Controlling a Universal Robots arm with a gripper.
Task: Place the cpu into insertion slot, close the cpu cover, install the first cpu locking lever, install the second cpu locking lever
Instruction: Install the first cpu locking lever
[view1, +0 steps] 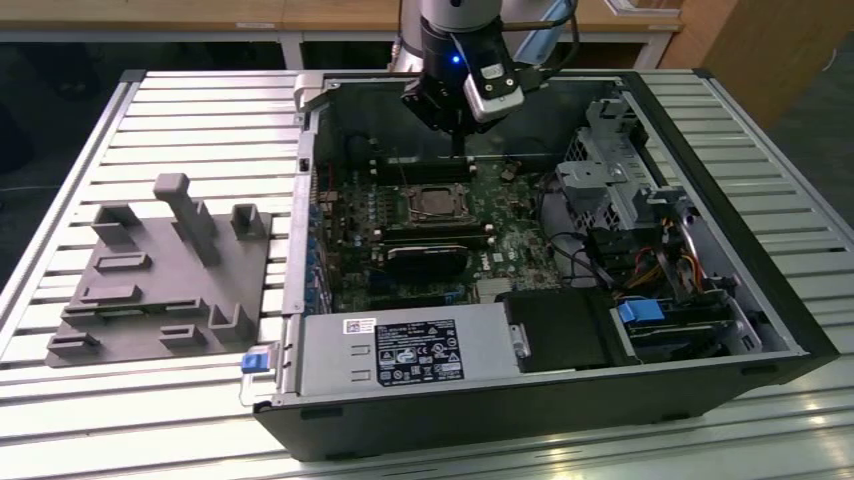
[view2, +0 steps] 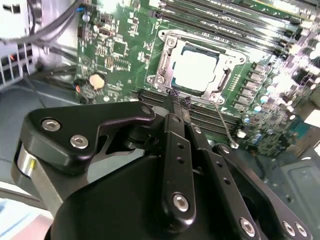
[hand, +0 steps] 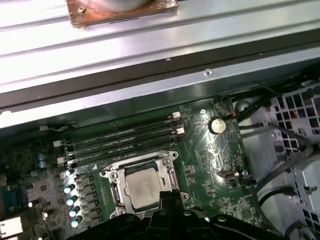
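Hovering over the board (view2: 117, 47) just beside the chip (view2: 197, 70), claw (view2: 176, 96) pressed together, nothing in it. Cover (view2: 166, 56) lies flat around the chip.

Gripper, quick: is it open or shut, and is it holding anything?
Gripper: shut, fingertips together with nothing held between them, close to the chip.

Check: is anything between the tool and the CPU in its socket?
Nothing visible. The silver-grey square cpu, framed by the thin silvery metal cover, lies bare-topped; the black tool hangs just beside it, open air between.
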